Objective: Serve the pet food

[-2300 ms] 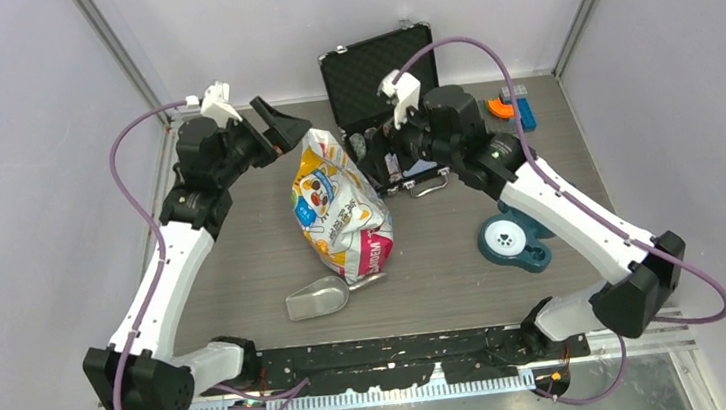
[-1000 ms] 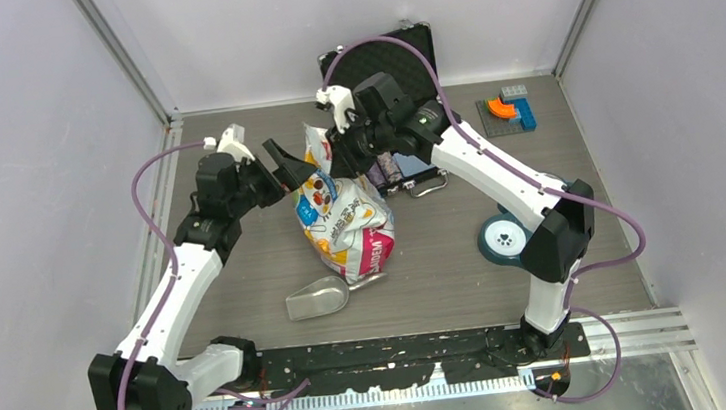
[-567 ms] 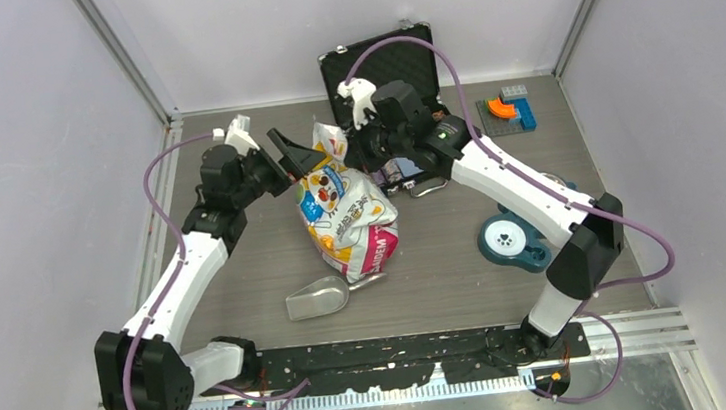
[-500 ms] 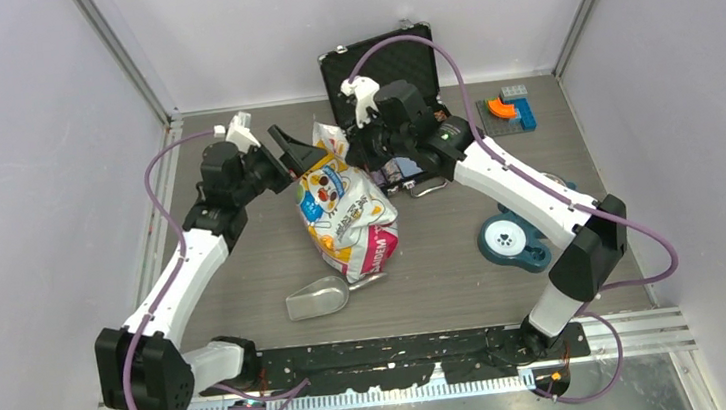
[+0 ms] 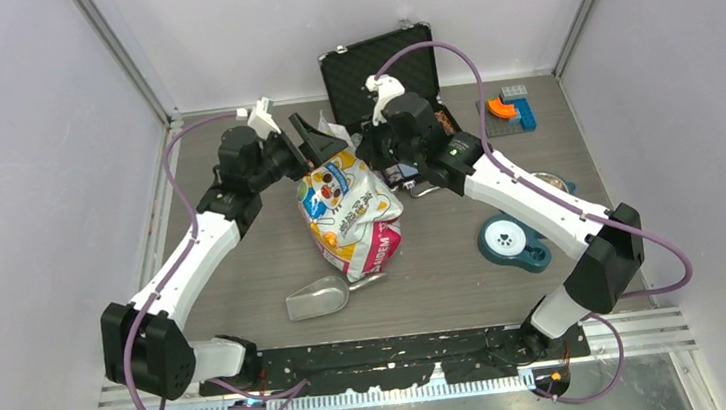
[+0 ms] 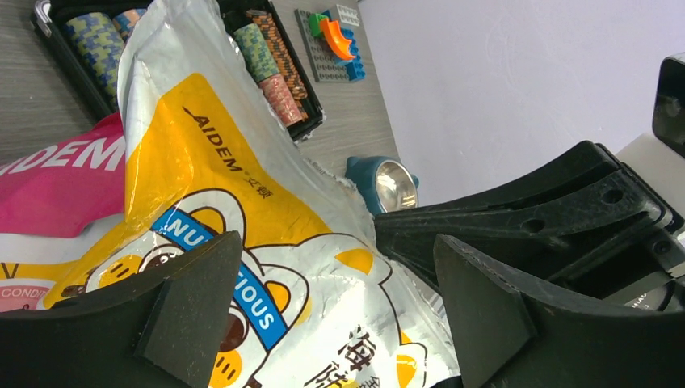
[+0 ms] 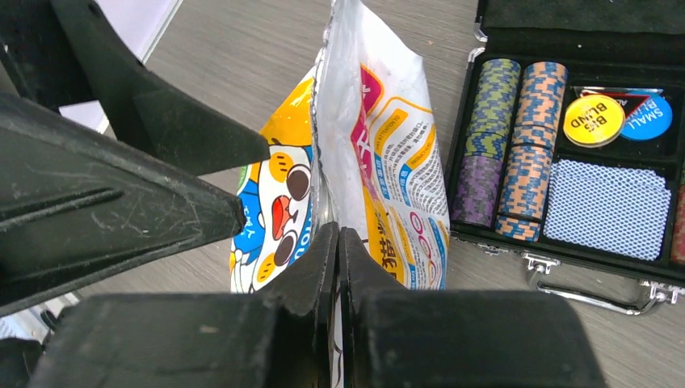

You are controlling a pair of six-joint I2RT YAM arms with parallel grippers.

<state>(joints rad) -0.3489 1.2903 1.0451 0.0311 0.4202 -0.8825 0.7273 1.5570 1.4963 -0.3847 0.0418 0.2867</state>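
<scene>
The pet food itself is hidden inside the cartoon-cat printed bag (image 5: pixel 352 211), which stands near the table's middle. My right gripper (image 7: pixel 338 230) is shut on the bag's (image 7: pixel 396 153) thin top edge, pinching the foil between its jaws; from above it sits at the bag's upper right (image 5: pixel 366 149). My left gripper (image 6: pixel 335 242) is open, its two wide fingers straddling the bag's printed front (image 6: pixel 210 162) near the top. In the top view the left gripper (image 5: pixel 318 139) is at the bag's upper left. Its black fingers (image 7: pixel 161 113) also show in the right wrist view.
An open black case (image 5: pixel 380 63) of poker chips (image 7: pixel 493 137) lies just behind the bag. A clear scoop (image 5: pixel 316 297) lies in front of the bag. A teal pet bowl stand (image 5: pixel 513 241) is at the right, and a toy brick plate (image 5: pixel 509 111) at the back right.
The right gripper has closed on the bag's top edge and drawn it slightly right. The left arm has swung right, bringing its open jaws down around the bag's top.
</scene>
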